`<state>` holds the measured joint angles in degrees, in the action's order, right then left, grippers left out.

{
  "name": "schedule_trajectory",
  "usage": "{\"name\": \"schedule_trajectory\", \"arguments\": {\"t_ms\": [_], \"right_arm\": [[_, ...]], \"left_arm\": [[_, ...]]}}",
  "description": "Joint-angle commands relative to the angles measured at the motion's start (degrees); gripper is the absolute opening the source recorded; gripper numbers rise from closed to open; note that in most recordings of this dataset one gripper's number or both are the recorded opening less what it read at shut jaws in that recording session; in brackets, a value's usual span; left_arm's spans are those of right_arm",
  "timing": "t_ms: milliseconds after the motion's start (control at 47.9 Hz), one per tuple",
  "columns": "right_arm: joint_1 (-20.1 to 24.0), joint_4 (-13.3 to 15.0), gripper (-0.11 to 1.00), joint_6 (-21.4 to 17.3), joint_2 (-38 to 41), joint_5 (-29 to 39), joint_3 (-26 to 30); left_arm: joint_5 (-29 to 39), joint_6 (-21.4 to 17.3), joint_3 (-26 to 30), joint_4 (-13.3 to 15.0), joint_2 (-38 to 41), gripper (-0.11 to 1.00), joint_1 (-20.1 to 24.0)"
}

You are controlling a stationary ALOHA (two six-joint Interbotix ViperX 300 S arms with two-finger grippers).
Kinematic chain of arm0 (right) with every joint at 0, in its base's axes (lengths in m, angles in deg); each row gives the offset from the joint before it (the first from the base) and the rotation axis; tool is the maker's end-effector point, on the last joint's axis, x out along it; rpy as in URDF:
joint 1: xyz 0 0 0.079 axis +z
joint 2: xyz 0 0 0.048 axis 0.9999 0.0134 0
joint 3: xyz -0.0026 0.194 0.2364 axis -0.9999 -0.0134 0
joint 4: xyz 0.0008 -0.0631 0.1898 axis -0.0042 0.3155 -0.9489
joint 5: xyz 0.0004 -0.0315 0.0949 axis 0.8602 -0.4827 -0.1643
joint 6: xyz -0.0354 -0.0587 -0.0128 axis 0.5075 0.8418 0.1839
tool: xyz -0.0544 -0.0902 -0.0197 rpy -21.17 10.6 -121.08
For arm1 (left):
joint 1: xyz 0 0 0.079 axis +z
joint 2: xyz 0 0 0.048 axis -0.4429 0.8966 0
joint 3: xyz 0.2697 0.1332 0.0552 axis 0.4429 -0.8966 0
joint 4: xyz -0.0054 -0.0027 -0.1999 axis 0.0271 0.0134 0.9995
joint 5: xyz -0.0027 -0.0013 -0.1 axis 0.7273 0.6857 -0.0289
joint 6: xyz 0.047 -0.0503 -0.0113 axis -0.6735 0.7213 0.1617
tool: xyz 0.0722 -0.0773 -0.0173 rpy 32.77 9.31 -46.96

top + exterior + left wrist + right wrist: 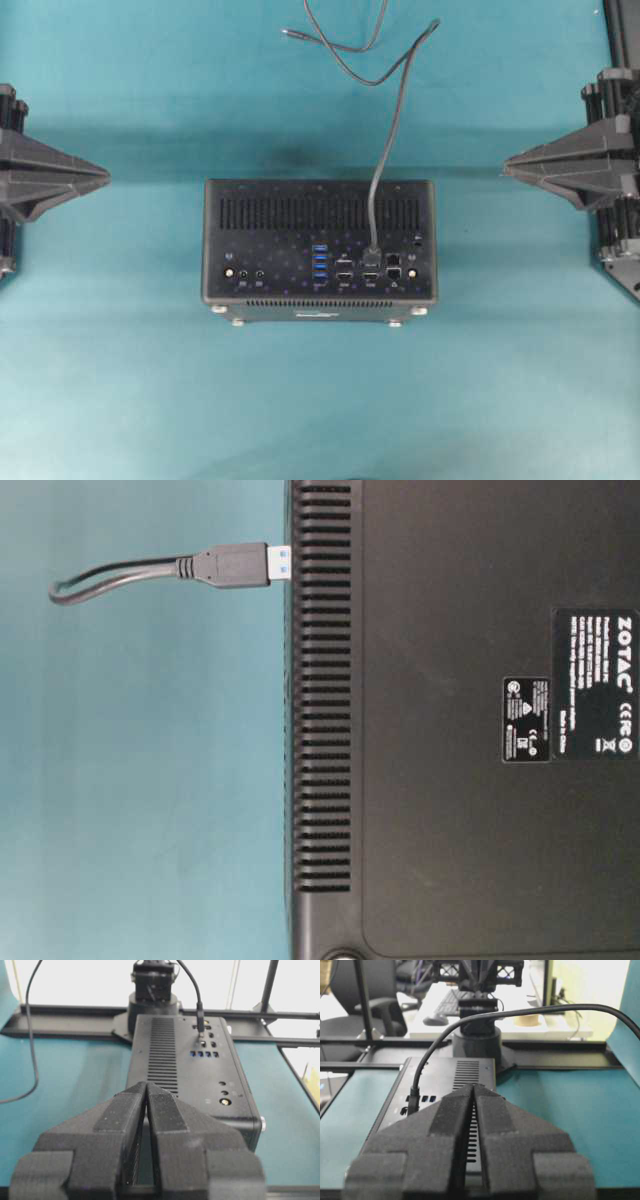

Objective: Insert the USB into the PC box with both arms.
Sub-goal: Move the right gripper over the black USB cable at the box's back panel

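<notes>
Overhead: the PC box point(320, 250) sits mid-table on the teal cloth point(120, 400), port face up. The USB point(372, 256) is plugged into that face, just right of the blue port column point(320, 262), w/ its cable point(385, 150) running up off the box's far edge, looping, and leaving the frame at top. The cable's thin loose end point(288, 33) lies well beyond the box, upper left of it.

Table-level view adds what the overhead can't: the plug point(232, 566) seen side-on against the box's point(470, 720) slotted edge, blue tongue showing at the junction, so how deep it's seated is hard to tell. A white-print label point(594, 683) on the box is also seen only here; its small text is unreadable.

Left gripper point(100, 177) is well left of the box, right gripper point(512, 166) well right of it, both apart from box and cable. Overhead cuts both arms off at the frame edges. Wrist views settle the jaws: left gripper point(146, 1087) tips pressed together, nothing between; right gripper point(473, 1089) same, tips meeting, empty. Each wrist cam looks along the box toward the opposite arm's base; the left one shows the USB point(200, 1017) upright in the port face, the right one hides the plug's base behind its own fingers point(445, 1130).
</notes>
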<state>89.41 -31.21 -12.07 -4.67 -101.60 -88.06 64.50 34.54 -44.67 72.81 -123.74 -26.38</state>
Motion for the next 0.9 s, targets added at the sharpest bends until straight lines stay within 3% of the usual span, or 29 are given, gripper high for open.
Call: {"name": "schedule_trajectory", "arguments": {"t_ms": [0, 84, 146, 271, 439, 647, 877], "right_arm": [[0.26, -0.62, 0.14, -0.62, 0.26, -0.09, 0.53], [0.26, -4.83, 0.17, -2.81, 0.26, 2.81, 1.23], [0.26, -6.68, 0.09, -5.1, 0.62, 6.77, 2.29], [0.26, -6.33, 0.02, -6.24, 1.49, 16.79, 6.5], [0.53, -5.54, 0.02, -6.5, 4.04, 28.3, 13.1], [2.72, -7.82, 0.02, -8.88, 9.49, 41.4, 21.71], [4.92, -7.82, 0.03, -9.76, 15.64, 50.71, 28.74]], "left_arm": [[-0.35, 1.23, 1.41, -0.44, 0.53, 0.1, -0.09], [-0.35, 1.93, 1.58, -0.53, 0.62, 0.02, -0.09], [-0.09, 1.93, 1.93, -0.44, 0.62, 0.0, -0.09], [2.02, 1.58, 3.96, -0.53, 1.05, 0.0, 0.0], [7.12, 1.41, 6.68, -0.62, 2.11, 0.0, -0.18], [12.39, 1.41, 9.49, -0.7, 2.2, 0.0, -1.41], [19.78, 1.58, 11.87, -0.7, 2.2, 0.0, -2.29]]}}
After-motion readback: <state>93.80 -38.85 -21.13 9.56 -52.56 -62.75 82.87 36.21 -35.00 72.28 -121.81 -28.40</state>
